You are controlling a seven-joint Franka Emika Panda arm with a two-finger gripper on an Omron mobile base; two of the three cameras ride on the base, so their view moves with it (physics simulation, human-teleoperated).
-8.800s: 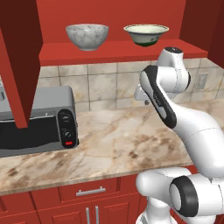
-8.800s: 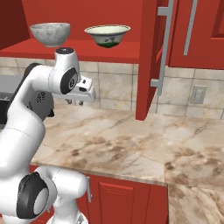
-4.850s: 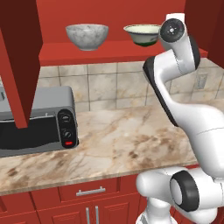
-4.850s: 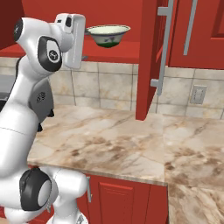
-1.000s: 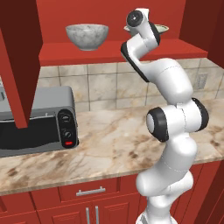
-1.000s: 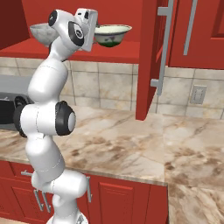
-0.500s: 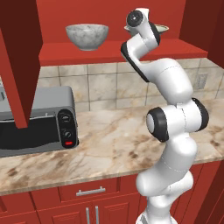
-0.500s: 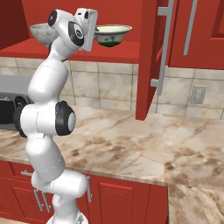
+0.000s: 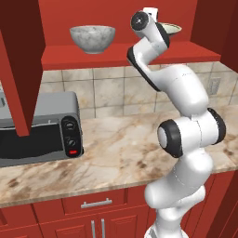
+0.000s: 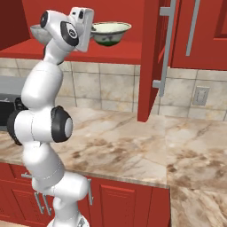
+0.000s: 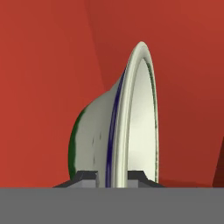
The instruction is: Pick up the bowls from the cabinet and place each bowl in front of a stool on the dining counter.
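Note:
On the red cabinet shelf (image 9: 93,56) stand the two bowls. The grey-white marbled bowl (image 9: 92,38) is at the left, half hidden behind my arm in the right base view (image 10: 36,32). The flared cream bowl with the green base (image 10: 111,33) is at the right, its edge peeking past my hand (image 9: 173,30). My gripper (image 10: 92,29) is raised to shelf height at the cream bowl's near rim. The hand view shows the cream bowl (image 11: 131,122) edge-on, with my gripper (image 11: 114,177) shut on its rim, one fingertip (image 11: 87,175) on each side of the wall.
A grey toaster oven (image 9: 37,128) sits on the marble wall counter (image 9: 116,153) at the left. Open red cabinet doors hang on both sides: one at the left (image 9: 18,69), one with a silver handle just right of the cream bowl (image 10: 153,57). Red drawers (image 9: 95,204) run below.
My arm has climbed from counter height to the shelf and reached the cream bowl. In the last second the fingers closed on its rim; the arm itself began to move.

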